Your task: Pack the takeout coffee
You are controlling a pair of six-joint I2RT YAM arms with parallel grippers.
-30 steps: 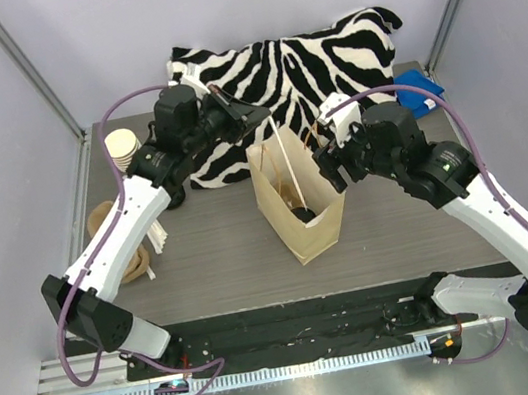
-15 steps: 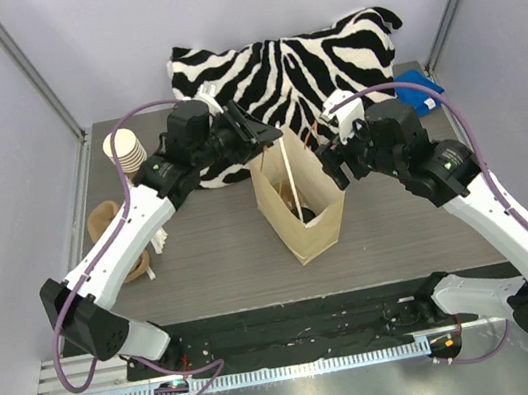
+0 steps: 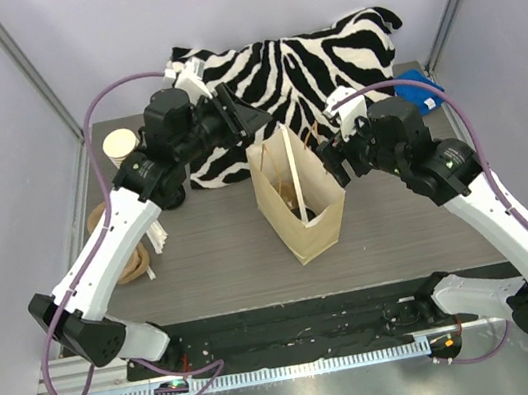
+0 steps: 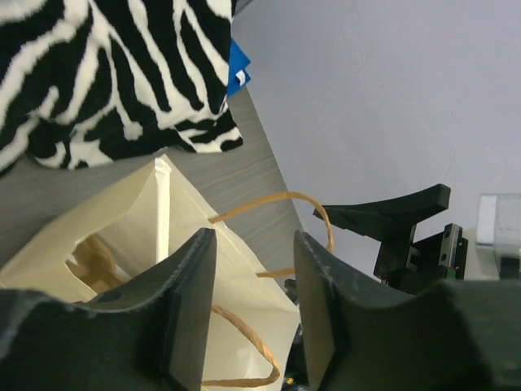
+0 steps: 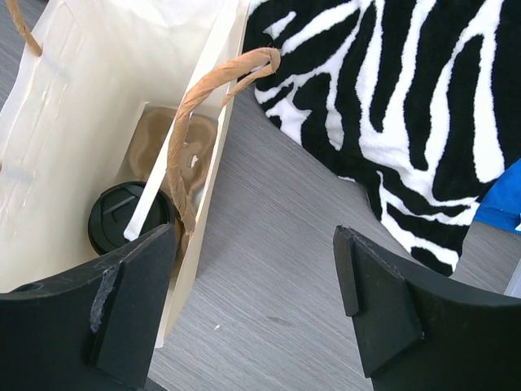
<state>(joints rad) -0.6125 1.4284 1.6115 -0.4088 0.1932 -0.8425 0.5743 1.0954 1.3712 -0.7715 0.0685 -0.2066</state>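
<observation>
The takeout coffee (image 5: 122,216) stands on the floor of the open cream paper bag (image 3: 301,237), only its black lid (image 3: 314,215) showing. A thin white stick (image 3: 293,177) leans in the bag, its lower end on the lid. My left gripper (image 3: 257,123) hovers above the bag's rear left rim. Its fingers (image 4: 191,277) are apart with nothing between them, only the bag (image 4: 122,220) and a twisted paper handle (image 4: 244,334) beyond. My right gripper (image 5: 256,236) is open and empty beside the bag's right wall (image 5: 81,106), near the other handle (image 5: 212,90).
A zebra-print cushion (image 3: 292,61) lies behind the bag. A stack of unlidded paper cups (image 3: 122,145) stands at the back left, with brown paper items (image 3: 106,224) and white sticks (image 3: 157,238) at the left edge. A blue object (image 3: 421,90) sits at the back right.
My left gripper has opened, let go of the white stick, and moved only a little. The stick stays leaning in the bag. The right arm has barely moved.
</observation>
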